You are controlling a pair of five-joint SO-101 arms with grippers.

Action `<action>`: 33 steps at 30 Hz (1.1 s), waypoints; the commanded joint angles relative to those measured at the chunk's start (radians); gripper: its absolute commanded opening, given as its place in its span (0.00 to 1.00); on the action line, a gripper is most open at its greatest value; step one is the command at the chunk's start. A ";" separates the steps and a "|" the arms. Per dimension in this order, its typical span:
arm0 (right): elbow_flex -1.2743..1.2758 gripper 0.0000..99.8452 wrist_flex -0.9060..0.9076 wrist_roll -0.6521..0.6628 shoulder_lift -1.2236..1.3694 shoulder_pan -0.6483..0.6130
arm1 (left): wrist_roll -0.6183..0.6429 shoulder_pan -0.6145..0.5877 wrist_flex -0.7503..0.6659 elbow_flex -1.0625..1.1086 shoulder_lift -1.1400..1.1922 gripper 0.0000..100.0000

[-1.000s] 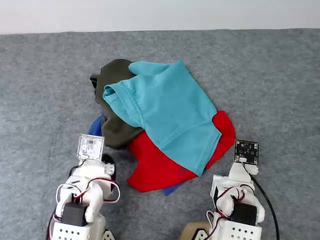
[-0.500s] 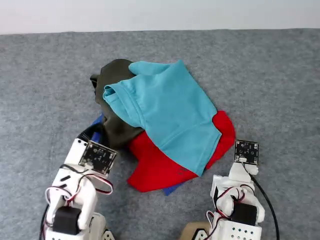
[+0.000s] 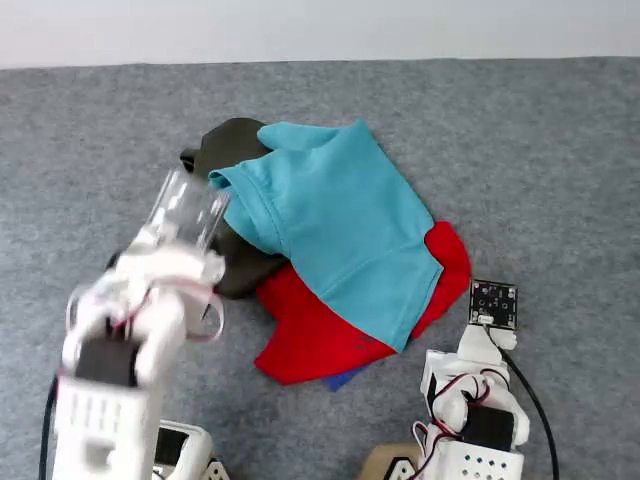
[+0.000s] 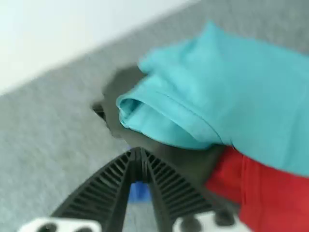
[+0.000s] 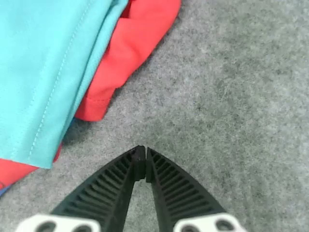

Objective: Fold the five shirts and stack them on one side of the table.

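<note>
Status: no shirt is folded or stacked. All lie in one overlapping pile on the grey worktop (image 3: 540,160). The teal shirt (image 3: 340,220), topmost in the pile, serves as the reference.

1. The left arm (image 3: 140,300) is raised above the worktop, left of the teal shirt. The left hand (image 4: 140,153) has its fingers pressed together at the tips and holds nothing. It hangs over the dark olive shirt (image 4: 120,84), just short of the teal shirt's rolled sleeve (image 4: 130,106).
2. The dark olive shirt is bunched and lies partly under the left edge of the teal shirt. A blue shirt (image 4: 137,189) shows beneath it, under the left hand.
3. The red shirt (image 3: 310,340) lies under the teal shirt and protrudes at its right edge and at its edge nearer the arms.
4. The right hand (image 5: 141,157) has its fingers closed tip to tip and is empty. It is above bare worktop, right of the teal shirt, near the red shirt's hem but not touching it.

Hazards (judgement):
- A descent with the left hand closed would shove cloth rather than grip it; open it first.
- The rolled sleeve overlaps the dark olive shirt. A deep pinch there is likely to take two layers, and both would lift together.
- The shirts interlock. With nothing pinning the pile, a pull on one shirt may drag the rest across the worktop
</note>
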 commanded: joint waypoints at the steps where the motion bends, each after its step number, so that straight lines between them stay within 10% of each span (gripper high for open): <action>1: 0.015 0.01 -0.019 -0.005 -0.012 0.008 | -0.043 0.037 0.163 -0.277 0.321 0.01; 12: 0.015 0.01 -0.019 -0.005 -0.012 0.008 | -0.041 0.052 0.554 -0.984 0.954 0.11; 21: 0.015 0.01 -0.019 -0.005 -0.012 0.008 | -0.046 0.068 0.555 -1.127 1.105 0.32; 33: 0.015 0.01 -0.019 -0.005 -0.012 0.008 | -0.044 0.066 0.454 -1.130 1.407 0.33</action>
